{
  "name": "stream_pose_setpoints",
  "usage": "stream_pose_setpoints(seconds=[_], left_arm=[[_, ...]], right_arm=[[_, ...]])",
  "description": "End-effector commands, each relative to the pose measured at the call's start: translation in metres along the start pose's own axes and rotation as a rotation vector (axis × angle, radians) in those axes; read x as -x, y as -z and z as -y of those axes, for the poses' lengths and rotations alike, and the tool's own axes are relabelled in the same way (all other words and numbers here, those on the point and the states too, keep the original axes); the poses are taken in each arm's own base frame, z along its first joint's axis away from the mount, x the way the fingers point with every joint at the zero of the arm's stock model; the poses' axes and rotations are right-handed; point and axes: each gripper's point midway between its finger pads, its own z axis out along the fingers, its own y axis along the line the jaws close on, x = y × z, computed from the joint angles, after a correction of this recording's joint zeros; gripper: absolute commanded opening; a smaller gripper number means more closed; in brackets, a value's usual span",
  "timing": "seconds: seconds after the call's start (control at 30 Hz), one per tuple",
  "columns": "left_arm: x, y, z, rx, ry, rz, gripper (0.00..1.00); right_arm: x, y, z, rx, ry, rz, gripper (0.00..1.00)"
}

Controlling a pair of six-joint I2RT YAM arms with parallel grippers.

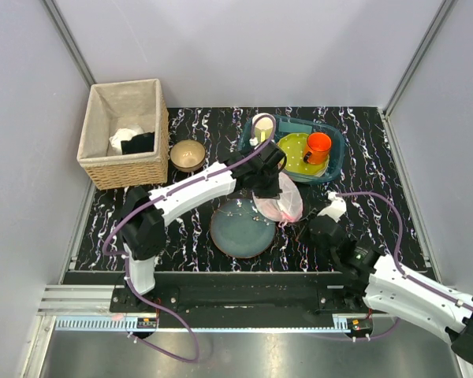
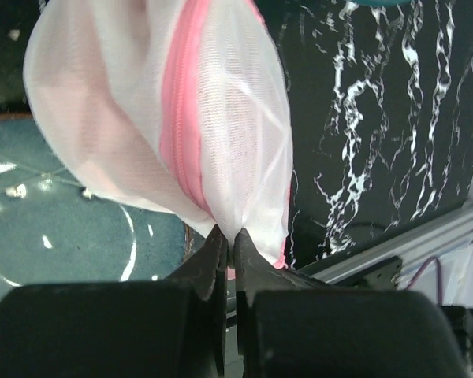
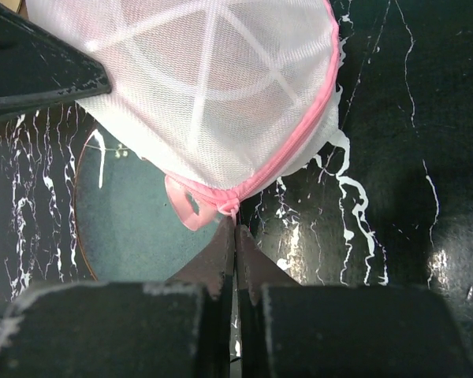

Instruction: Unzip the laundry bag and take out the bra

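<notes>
The laundry bag (image 1: 282, 201), a white mesh pouch with pink zip trim, hangs just right of the blue-grey plate (image 1: 240, 230). My left gripper (image 2: 229, 234) is shut on a pinch of its mesh beside the pink zip (image 2: 185, 118) and holds it up. My right gripper (image 3: 236, 223) is shut, its tips pinching the small pink zip pull (image 3: 231, 206) at the bag's lower edge, next to a pink loop (image 3: 181, 206). A pale pink and reddish shape shows dimly through the mesh (image 2: 87, 118); the bra itself is not clearly visible.
A wicker basket (image 1: 102, 169) at back left holds a white and a black cloth. A brass bowl (image 1: 188, 154) stands beside it. A teal basin (image 1: 337, 161) at back right holds a yellow-green plate, an orange mug (image 1: 318, 146) and a cream cup (image 1: 262, 126).
</notes>
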Motion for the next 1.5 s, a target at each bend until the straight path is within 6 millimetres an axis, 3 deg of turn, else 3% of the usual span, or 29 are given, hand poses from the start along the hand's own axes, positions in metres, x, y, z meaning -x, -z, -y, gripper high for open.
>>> stream_pose_setpoints(seconds=[0.0, 0.17, 0.23, 0.27, 0.33, 0.37, 0.47, 0.5, 0.57, 0.6, 0.67, 0.7, 0.73, 0.8, 0.87, 0.93, 1.07, 1.23, 1.37, 1.4, 1.47], left_arm=[[0.051, 0.018, 0.032, -0.118, -0.233, 0.175, 0.0], [0.068, 0.017, 0.072, -0.259, -0.364, 0.21, 0.0], [0.07, 0.016, 0.072, -0.274, -0.375, 0.182, 0.0], [0.071, 0.016, 0.072, -0.274, -0.372, 0.178, 0.12], [0.073, 0.023, 0.068, -0.286, -0.357, 0.165, 0.21], [0.074, 0.026, 0.065, -0.29, -0.348, 0.159, 0.39], [0.069, 0.048, 0.061, -0.328, -0.317, 0.143, 0.67], [0.07, 0.064, 0.06, -0.343, -0.293, 0.155, 0.77], [0.057, 0.064, 0.044, -0.323, -0.248, 0.118, 0.78], [0.055, 0.075, 0.044, -0.348, -0.2, 0.118, 0.79], [0.031, 0.063, 0.029, -0.358, -0.133, 0.042, 0.82], [0.032, 0.066, 0.038, -0.414, -0.078, 0.054, 0.82], [0.014, 0.06, 0.029, -0.434, -0.05, 0.003, 0.82], [0.013, 0.058, 0.039, -0.5, 0.018, 0.009, 0.82], [-0.002, 0.043, 0.035, -0.53, 0.034, -0.035, 0.8], [-0.006, 0.041, 0.047, -0.611, 0.047, -0.058, 0.79], [-0.025, 0.022, 0.048, -0.602, 0.049, -0.093, 0.76], [-0.027, 0.005, 0.044, -0.581, 0.057, -0.087, 0.61], [-0.024, 0.003, 0.053, -0.598, 0.047, -0.092, 0.27], [-0.025, 0.003, 0.054, -0.602, 0.041, -0.103, 0.01], [-0.023, 0.006, 0.05, -0.573, 0.022, -0.108, 0.0]], right_arm=[[-0.009, 0.012, 0.022, -0.073, 0.03, -0.054, 0.0], [0.007, 0.022, 0.005, -0.002, 0.001, -0.015, 0.0], [0.017, 0.023, -0.001, 0.007, 0.003, 0.016, 0.0], [0.017, 0.021, 0.0, -0.007, 0.011, 0.015, 0.0], [0.02, 0.019, -0.002, -0.021, 0.015, 0.022, 0.0], [0.018, 0.015, -0.005, -0.018, 0.014, 0.018, 0.0], [0.012, 0.005, -0.012, 0.006, 0.001, 0.006, 0.0], [0.01, 0.003, -0.013, 0.01, 0.0, 0.001, 0.0], [0.009, -0.001, -0.019, 0.021, -0.007, 0.001, 0.0], [0.008, -0.003, -0.02, 0.024, -0.008, -0.002, 0.0], [0.007, -0.006, -0.024, 0.032, -0.007, -0.006, 0.0], [0.007, -0.006, -0.027, 0.039, -0.008, -0.01, 0.0], [0.007, -0.007, -0.027, 0.04, -0.008, -0.012, 0.0], [0.007, -0.007, -0.028, 0.042, -0.008, -0.013, 0.0], [0.006, -0.006, -0.028, 0.047, -0.008, -0.016, 0.0], [0.005, -0.006, -0.028, 0.045, -0.005, -0.019, 0.0], [0.006, -0.004, -0.026, 0.043, -0.006, -0.017, 0.0], [0.005, -0.005, -0.026, 0.042, -0.002, -0.025, 0.0], [0.004, -0.003, -0.022, 0.031, -0.019, -0.022, 0.0], [0.004, -0.002, -0.019, 0.024, -0.027, -0.019, 0.0], [0.005, -0.002, -0.015, 0.013, -0.026, -0.007, 0.0]])
